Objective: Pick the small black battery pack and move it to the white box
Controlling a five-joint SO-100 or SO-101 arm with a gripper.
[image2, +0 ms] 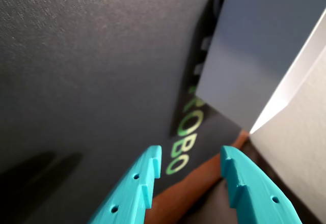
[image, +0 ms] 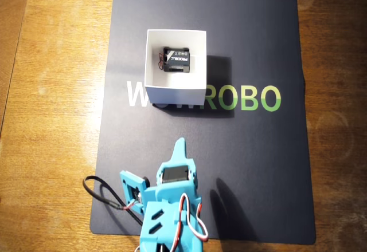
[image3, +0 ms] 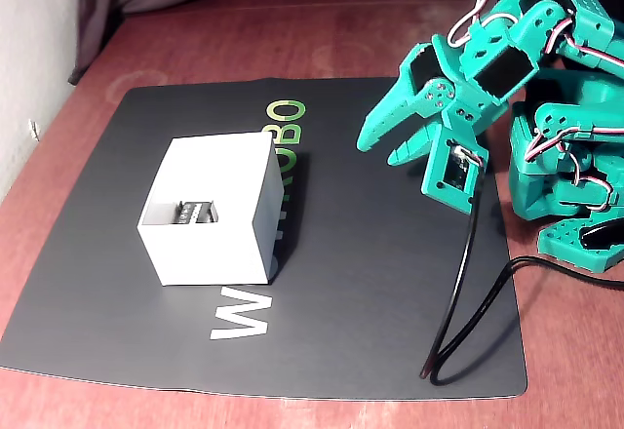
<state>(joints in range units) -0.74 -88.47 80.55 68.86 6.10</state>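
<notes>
The small black battery pack (image: 175,60) is seen lying inside the white box (image: 172,94), so delivery is judged done. The pincer (image3: 382,151) is held apart and empty, well clear. The pack is judged light, rigid and smooth, best gripped across its long sides, away from the red wires.

We see the mat (image: 252,177) lying on the table (image: 51,91). In the overhead view the box (image: 175,91) stands on the mat's upper middle, over the printed lettering (image: 252,98). The battery (image: 176,60) lies inside the box, toward its far wall. The gripper (image: 180,144) is below the box in that view, apart from it, above the mat.
</notes>
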